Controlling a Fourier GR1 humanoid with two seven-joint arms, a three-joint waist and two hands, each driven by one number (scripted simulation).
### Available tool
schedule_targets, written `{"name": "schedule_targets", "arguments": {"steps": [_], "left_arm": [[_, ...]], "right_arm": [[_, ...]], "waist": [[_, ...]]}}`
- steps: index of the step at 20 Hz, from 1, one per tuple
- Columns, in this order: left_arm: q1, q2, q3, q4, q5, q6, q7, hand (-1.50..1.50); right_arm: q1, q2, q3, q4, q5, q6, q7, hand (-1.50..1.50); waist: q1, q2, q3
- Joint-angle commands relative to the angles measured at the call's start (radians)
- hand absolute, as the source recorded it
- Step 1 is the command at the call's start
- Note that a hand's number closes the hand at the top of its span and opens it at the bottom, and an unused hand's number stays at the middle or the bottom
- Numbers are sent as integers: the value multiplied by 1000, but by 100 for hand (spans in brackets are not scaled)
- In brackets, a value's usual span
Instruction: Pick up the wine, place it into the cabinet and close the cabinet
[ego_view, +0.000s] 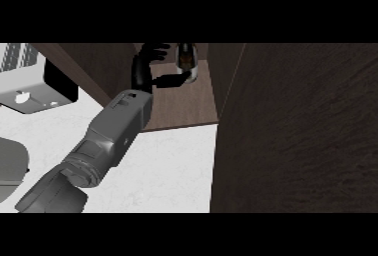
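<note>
The wine bottle (187, 60) is dark with a pale lower part and stands inside the open cabinet, over its brown shelf (183, 107). My left hand (148, 67) reaches in from the lower left on a grey forearm. Its fingers curl toward the bottle's top and its thumb touches the bottle lower down, but the hand is not shut on the bottle. The hand hides some of the bottle's lower part. The cabinet's dark door (295, 130) stands open and fills the right half of the view. My right hand does not show.
A white appliance (29, 97) with a black block (60, 80) beside it stands at the upper left of the white counter (166, 170). A grey rounded object (10, 167) lies at the left edge. The cabinet's left wall (88, 65) runs beside my forearm.
</note>
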Motion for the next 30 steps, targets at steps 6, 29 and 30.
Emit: {"name": "schedule_targets", "arguments": {"steps": [6, 29, 30], "left_arm": [[29, 21, -18, 1, -28, 29, 55, -150], [13, -47, 46, -49, 0, -49, -108, -150], [53, -50, 60, -74, 15, -27, -134, -150]], "right_arm": [[34, 10, -21, 29, -3, 29, -41, -150], [41, 37, 32, -9, 42, 14, -30, -150], [53, 14, 5, -18, -21, 20, -11, -150]], "waist": [[-7, 5, 1], [35, -16, 0], [14, -15, 0]]}}
